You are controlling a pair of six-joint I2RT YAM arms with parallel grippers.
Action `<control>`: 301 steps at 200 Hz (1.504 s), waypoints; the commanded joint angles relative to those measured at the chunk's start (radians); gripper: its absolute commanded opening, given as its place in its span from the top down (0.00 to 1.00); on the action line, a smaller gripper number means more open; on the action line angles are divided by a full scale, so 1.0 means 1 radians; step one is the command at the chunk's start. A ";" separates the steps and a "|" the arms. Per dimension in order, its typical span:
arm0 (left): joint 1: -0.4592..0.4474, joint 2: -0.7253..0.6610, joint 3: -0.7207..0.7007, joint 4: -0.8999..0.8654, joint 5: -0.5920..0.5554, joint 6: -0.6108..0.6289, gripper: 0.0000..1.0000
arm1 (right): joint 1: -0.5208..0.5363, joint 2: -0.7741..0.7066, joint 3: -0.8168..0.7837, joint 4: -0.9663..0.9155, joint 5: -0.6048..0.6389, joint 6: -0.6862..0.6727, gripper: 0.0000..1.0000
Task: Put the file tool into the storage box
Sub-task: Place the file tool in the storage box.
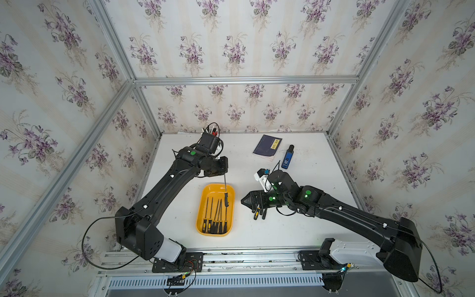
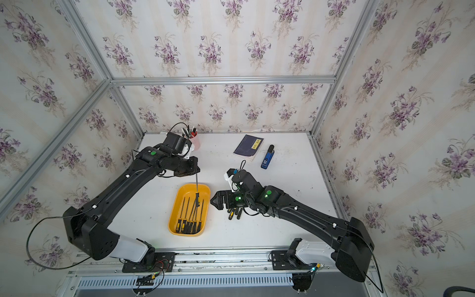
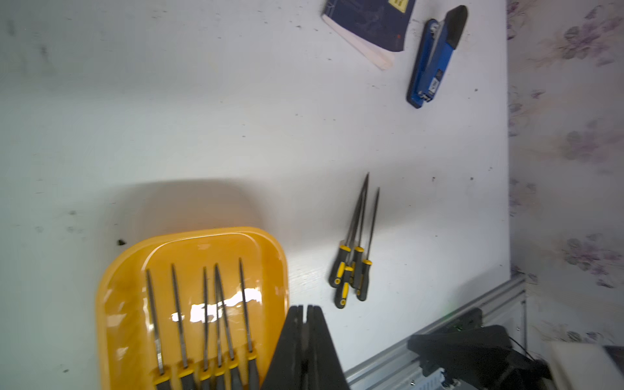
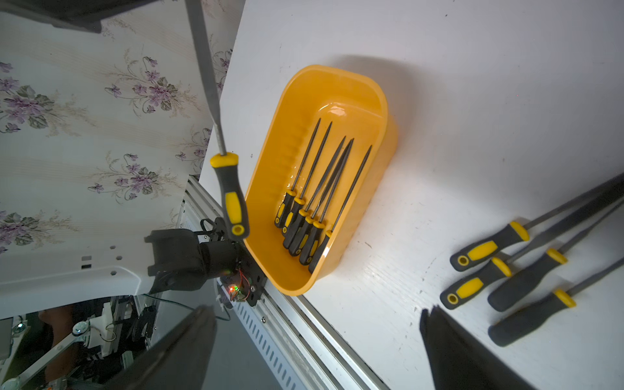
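- The file is clenched by its blade in the left hand and hung upright, handle down, above the storage box.
- The right hand is spread wide, empty.

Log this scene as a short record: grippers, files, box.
left gripper: shut on file, gripped by its blade, handle hanging down
held file position: over box in both top views
right gripper: open, empty
stored files: several, lying lengthwise in box
loose files: four, on table beside box
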 commanded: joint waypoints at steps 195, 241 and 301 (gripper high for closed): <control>0.040 0.024 -0.470 0.139 -0.220 0.098 1.00 | -0.003 0.018 -0.030 -0.022 0.046 0.018 0.00; 0.040 0.046 -0.497 0.166 -0.203 0.093 1.00 | -0.003 0.017 -0.039 -0.028 0.057 0.023 0.00; 0.040 0.094 -0.503 0.195 -0.202 0.096 0.94 | -0.003 0.040 -0.038 -0.037 0.060 0.021 0.00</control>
